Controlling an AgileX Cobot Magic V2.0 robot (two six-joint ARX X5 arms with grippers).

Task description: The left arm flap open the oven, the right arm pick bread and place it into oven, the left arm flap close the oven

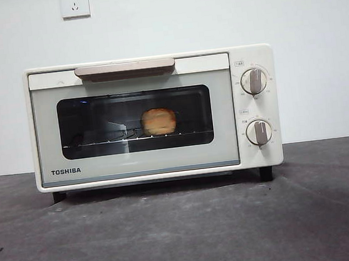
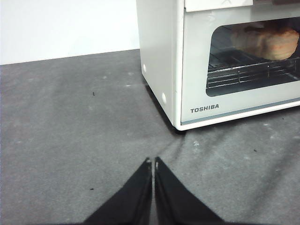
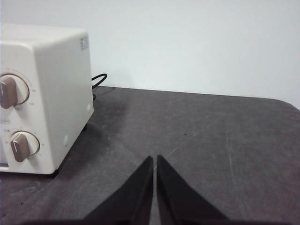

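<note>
Oven (image 1: 154,117) sits on the dark grey table (image 1: 186,230), door shut, beige handle (image 1: 124,67) across the top of the door, TOSHIBA printed at the door's lower corner. Bread (image 1: 159,121) is inside, on the wire rack (image 1: 137,138), seen thru the dark glass window, roughly mid-window. Two knobs, upper (image 1: 254,81) and lower (image 1: 259,132), stacked on the panel beside the door. No arm shows in the front view. Left claw (image 2: 153,161) hangs low over bare table w/ its two black jaws pressed together, only a hairline slit between the tips, pinching nothing. From it the oven stands ahead and off to one side, well apart; its near corner and the door face w/ the logo are visible, and the bread is behind the glass on the rack, not near the claw. Right claw (image 3: 154,158) is likewise pressed together, empty, above open table on the oven's knob side; oven's side wall and both knobs show off to one side, apart from the tips. A black cable (image 3: 97,80) curls out behind the oven. White wall behind, w/ two sockets (image 1: 75,3) high up in the front view.
</note>
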